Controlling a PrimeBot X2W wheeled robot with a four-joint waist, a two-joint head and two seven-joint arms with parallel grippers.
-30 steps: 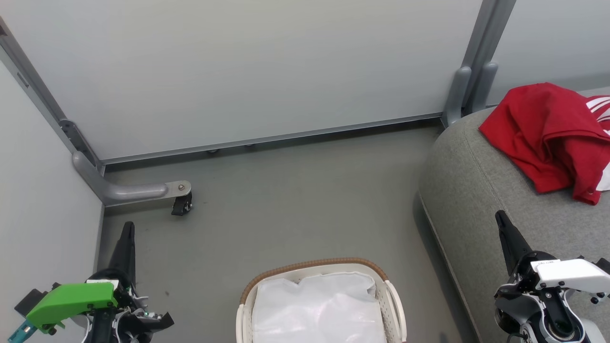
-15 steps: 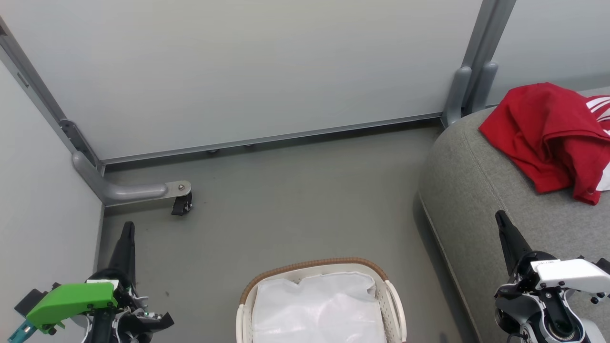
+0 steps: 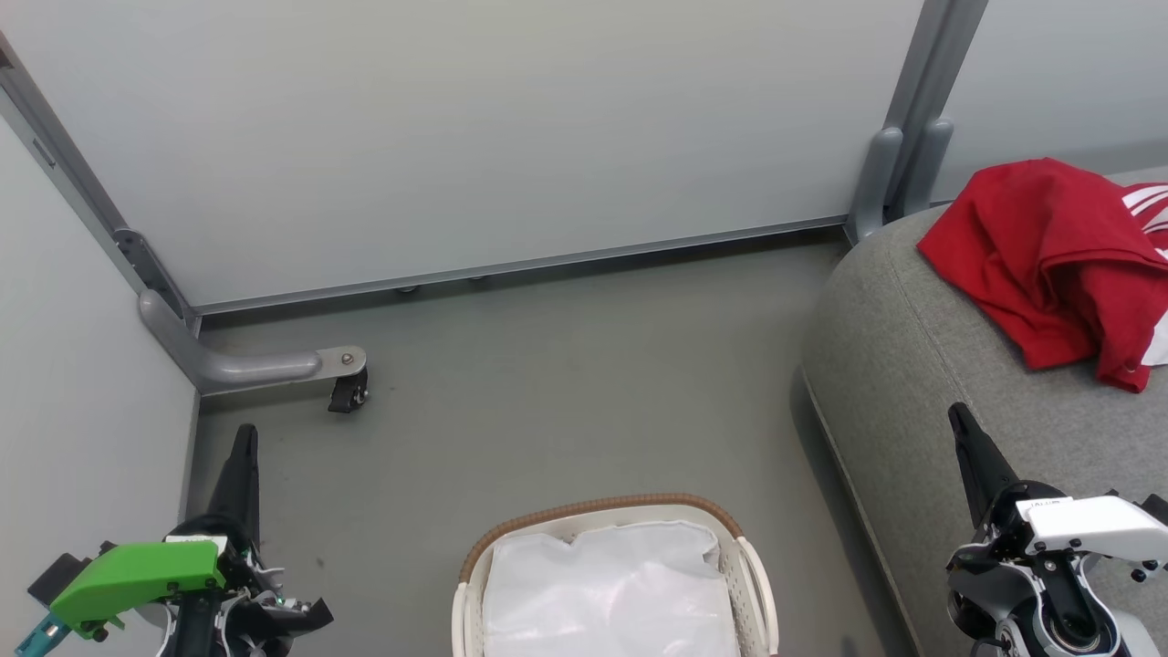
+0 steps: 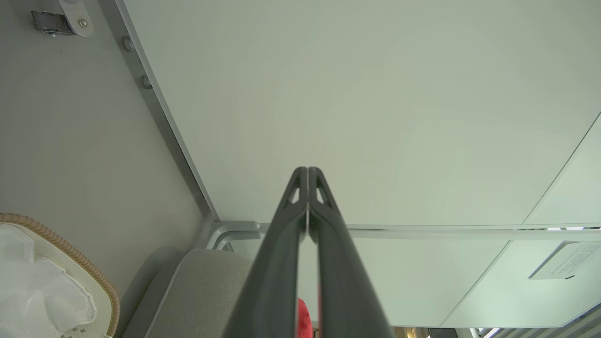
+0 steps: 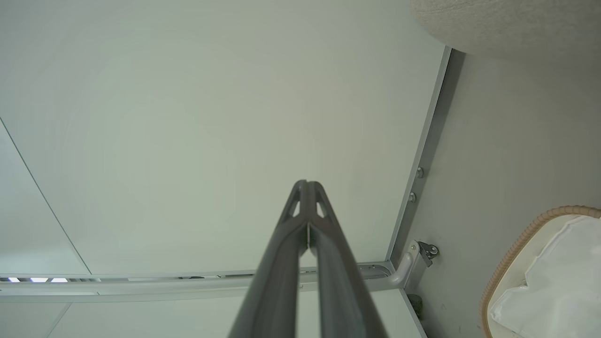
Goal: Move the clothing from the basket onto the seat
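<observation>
Pointing forward, left end effector (image 3: 244, 447) and right end effector (image 3: 964, 429) seemingly pinched closed.

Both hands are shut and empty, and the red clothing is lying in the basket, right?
No. The left hand and right hand are shut and empty, but the red clothing lies on the grey seat, not in the basket, which holds its white liner, as the head view shows.

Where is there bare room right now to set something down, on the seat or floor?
Free: the near-left part of the seat, between its rounded edge, the red clothing and the right gripper; also the floor between the basket, the partition and the seat. Crowded: the seat's far right, under the clothing.
</observation>
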